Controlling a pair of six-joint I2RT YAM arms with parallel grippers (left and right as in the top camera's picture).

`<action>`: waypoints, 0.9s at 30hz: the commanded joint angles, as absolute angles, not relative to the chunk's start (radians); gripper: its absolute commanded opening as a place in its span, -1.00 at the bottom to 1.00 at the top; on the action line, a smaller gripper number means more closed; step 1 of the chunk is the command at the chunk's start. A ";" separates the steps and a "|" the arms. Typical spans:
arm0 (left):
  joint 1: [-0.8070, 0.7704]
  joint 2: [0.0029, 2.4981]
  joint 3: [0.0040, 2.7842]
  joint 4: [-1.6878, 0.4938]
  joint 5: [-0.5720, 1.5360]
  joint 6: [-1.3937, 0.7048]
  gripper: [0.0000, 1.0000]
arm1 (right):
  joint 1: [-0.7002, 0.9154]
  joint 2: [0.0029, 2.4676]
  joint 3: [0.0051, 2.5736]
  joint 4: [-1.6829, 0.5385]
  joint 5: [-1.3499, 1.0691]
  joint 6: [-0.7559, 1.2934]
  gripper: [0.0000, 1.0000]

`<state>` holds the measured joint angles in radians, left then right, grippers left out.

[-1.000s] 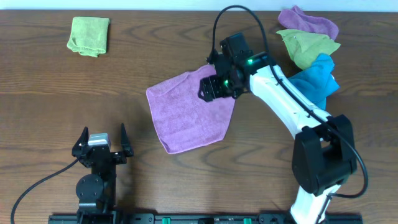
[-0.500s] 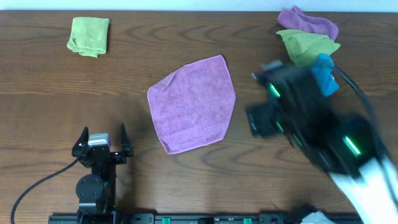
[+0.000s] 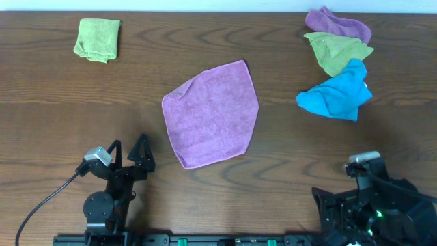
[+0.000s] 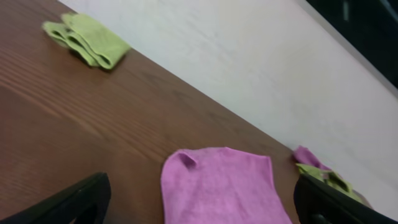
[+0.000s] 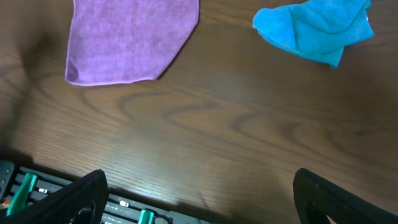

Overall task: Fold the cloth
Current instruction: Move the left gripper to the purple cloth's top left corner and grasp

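So the purple-pink square terry cloth [image 3: 210, 114] is lying spread out flat right around the middle of the bench, turned a bit so one corner points at the far edge and another at the near edge. Nothing is touching it. One corner on its left side is curled over a little, which you can see from the left wrist view.

The left fingers [image 4: 74, 202] sit near the near edge, left of the cloth and well apart from it. They're spread wide with nothing between them. The right fingers [image 5: 78, 198] are down by the near right corner, also spread apart and holding nothing. That arm looks blurry from overhead, with a small green light glowing on it.

Other stuff around:
- a crumpled bright blue cloth [image 3: 334, 97] on the right side, well apart from the purple-pink one
- a bunched olive-green cloth [image 3: 339, 50] just behind the blue one, touching it
- a rumpled purple cloth [image 3: 338, 24] up at the far right corner, against the olive one
- a neatly folded lime-green cloth [image 3: 97, 39] near the far left corner
- a thin black cable [image 3: 41, 205] looping off the left gripper's camera toward the near left corner

The bench [image 3: 68, 102] is dark brown wood with a strong wavy grain. A plain white wall [image 4: 249, 62] runs behind the far edge. Along the near edge there's a black rail with green bits [image 5: 25, 186].
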<state>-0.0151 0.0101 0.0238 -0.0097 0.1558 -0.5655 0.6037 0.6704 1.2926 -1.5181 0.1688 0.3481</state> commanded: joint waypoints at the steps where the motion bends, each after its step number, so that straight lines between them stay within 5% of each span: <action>1: -0.014 0.004 0.005 -0.022 0.254 -0.592 0.91 | 0.612 0.688 1.287 -1.511 0.212 0.370 0.91; 10: -0.015 0.058 0.112 0.095 0.489 -0.526 0.92 | 0.612 0.697 1.287 -1.444 0.308 0.351 0.98; 20: -0.018 0.692 0.638 -0.232 0.439 -0.173 0.92 | 0.612 0.775 1.287 -1.325 0.308 0.313 0.99; 27: -0.186 1.172 1.112 -0.617 0.066 0.069 0.92 | 0.598 0.785 1.287 -1.244 0.343 0.318 0.98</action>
